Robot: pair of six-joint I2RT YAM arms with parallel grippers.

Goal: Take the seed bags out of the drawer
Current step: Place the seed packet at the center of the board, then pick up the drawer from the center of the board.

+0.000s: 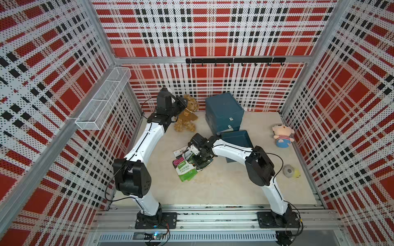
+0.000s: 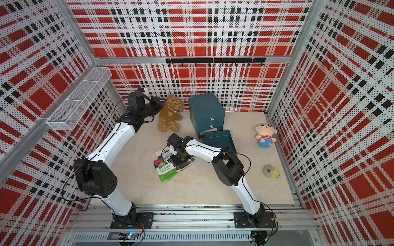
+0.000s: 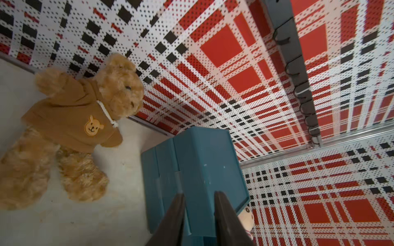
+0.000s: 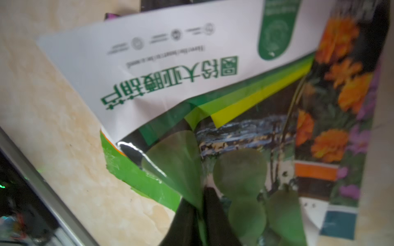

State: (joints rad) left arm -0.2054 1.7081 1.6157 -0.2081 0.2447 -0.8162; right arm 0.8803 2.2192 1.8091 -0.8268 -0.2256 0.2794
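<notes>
My right jaws flank a glossy green gourd-printed seed bag (image 4: 170, 161) by its edge (gripping or not, I cannot tell), held low, I judge, to lay it with the other seed bags (image 1: 185, 168) on the beige counter (image 1: 223, 187), outside the blue plastic drawer (image 1: 235, 138). My left jaws are parted and empty.

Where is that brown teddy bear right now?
In both top views the teddy bear lies at the back of the table, just left of the blue drawer cabinet.

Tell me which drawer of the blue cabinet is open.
The bottom drawer: it is pulled out forward, while the upper two drawers sit shut in the blue cabinet.
</notes>
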